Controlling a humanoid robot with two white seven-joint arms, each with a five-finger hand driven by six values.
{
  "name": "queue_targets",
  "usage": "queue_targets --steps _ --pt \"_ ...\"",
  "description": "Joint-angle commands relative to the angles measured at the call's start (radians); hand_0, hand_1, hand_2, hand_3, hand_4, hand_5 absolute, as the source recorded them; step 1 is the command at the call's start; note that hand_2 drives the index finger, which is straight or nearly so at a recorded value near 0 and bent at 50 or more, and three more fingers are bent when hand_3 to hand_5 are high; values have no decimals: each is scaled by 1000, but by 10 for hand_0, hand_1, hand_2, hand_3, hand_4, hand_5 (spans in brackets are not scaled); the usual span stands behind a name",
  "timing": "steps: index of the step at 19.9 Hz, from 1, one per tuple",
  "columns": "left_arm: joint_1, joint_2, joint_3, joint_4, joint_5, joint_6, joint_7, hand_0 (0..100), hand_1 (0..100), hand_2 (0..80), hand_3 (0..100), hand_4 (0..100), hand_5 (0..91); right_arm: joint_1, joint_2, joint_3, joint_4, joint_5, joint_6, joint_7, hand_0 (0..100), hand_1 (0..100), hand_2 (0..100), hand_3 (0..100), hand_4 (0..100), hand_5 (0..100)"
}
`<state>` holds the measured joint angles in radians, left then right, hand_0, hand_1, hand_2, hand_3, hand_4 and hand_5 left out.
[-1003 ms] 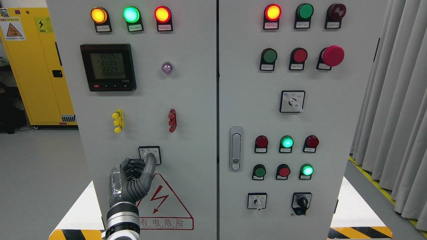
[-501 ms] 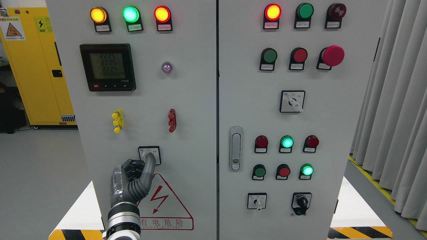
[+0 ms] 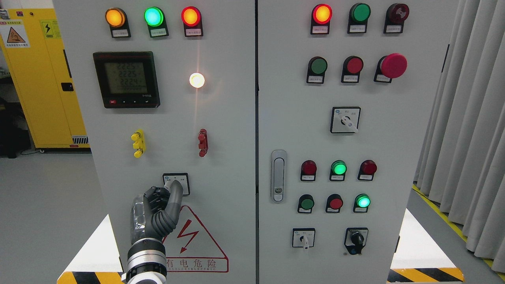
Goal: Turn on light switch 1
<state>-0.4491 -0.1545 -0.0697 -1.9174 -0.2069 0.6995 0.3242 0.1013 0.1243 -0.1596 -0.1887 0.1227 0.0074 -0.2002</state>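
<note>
Grey cabinet (image 3: 229,130), yellow-white lamp (image 3: 197,80), yellow locker (image 3: 43,79).

On my feed I see a yellow cabinet (image 3: 41,79) at far left, grey curtains (image 3: 465,118) at right, a digital meter (image 3: 126,79), a red mushroom button (image 3: 393,65), a door latch (image 3: 278,176) and a red warning triangle (image 3: 195,240).

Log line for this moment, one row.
left hand on rotary switch | lamp lit | right hand not in view
</note>
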Motion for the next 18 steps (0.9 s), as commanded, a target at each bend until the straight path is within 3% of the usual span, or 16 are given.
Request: queue_targets --steps 1,9,15,18 --pt "1 0 1 0 0 0 3 582 478 593 880 883 819 0 0 0 0 0 0 1 0 500 40 0 0 0" --pt "3 1 1 0 10 0 3 330 502 594 875 881 814 0 0 0 0 0 0 1 0 500 40 0 0 0" --pt "3 0 1 -2 17 -2 4 205 485 599 876 880 814 0 0 0 0 0 0 1 0 500 40 0 0 0" --pt "4 1 1 -2 27 -2 32 123 475 605 877 881 814 0 0 0 0 0 0 -1 0 500 40 0 0 0"
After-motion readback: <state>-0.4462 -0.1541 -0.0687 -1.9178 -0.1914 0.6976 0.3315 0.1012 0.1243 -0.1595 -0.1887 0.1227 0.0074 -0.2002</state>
